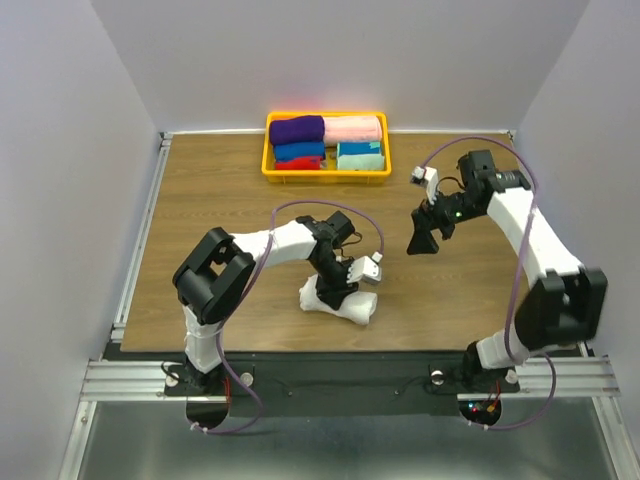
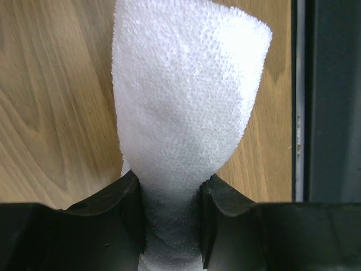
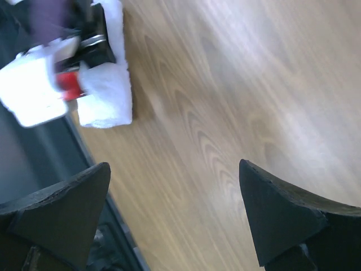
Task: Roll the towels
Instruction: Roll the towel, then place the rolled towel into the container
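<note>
Towel (image 1: 358, 308), white, near the front table edge (image 1: 280, 342), pinched in left claw (image 1: 335, 288); right claw (image 3: 175, 192) wide open, empty.

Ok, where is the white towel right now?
Top view: the white towel lies near the front edge of the table, roughly central, pinched by the left hand, far from the yellow basket.

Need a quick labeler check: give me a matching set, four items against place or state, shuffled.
1 white towel
2 purple towel
3 left gripper
4 right gripper

A open, over bare table
B in the yellow tray
C on the table near the front edge
D shut on the white towel

Pairs: 1-C, 2-B, 3-D, 4-A
</note>
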Controlling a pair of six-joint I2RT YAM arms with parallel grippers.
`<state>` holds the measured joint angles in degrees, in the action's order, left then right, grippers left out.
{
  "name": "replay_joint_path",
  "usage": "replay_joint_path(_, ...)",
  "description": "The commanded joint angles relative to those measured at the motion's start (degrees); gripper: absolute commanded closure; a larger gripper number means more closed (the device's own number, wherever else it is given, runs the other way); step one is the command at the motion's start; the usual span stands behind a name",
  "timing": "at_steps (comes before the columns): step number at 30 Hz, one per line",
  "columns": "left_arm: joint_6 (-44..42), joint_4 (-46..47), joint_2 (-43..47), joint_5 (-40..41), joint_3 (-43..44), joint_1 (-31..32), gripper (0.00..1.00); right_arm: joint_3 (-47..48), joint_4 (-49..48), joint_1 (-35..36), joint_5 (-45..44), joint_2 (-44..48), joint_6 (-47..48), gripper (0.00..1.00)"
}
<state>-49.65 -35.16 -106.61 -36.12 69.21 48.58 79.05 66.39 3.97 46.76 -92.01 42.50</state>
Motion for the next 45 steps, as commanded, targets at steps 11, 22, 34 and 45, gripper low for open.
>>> replay_joint_path(11, -2.82, -13.36, -14.77, -3.17, 3.12, -6.56, 0.84, -16.11, -24.55, 28.11, -22.33, 21.87, -15.60, 0.08)
replay_joint_path(22, 4.65, -1.41, -0.01, 7.02, -5.22, -8.84, 1.00, -10.94, -26.14, 11.79, -13.55, 20.12, -21.41, 0.06)
replay_joint_path(34, -7.29, -15.82, -3.25, 17.57, 33.38, -26.76, 1.00, -7.50, -25.87, 4.12, -10.20, 14.76, -18.51, 0.06)
replay_joint_path(45, -19.34, -1.01, -20.39, 21.53, 60.79, -32.23, 1.00, -7.77, -25.87, 4.03, -9.58, 11.15, -17.81, 0.06)
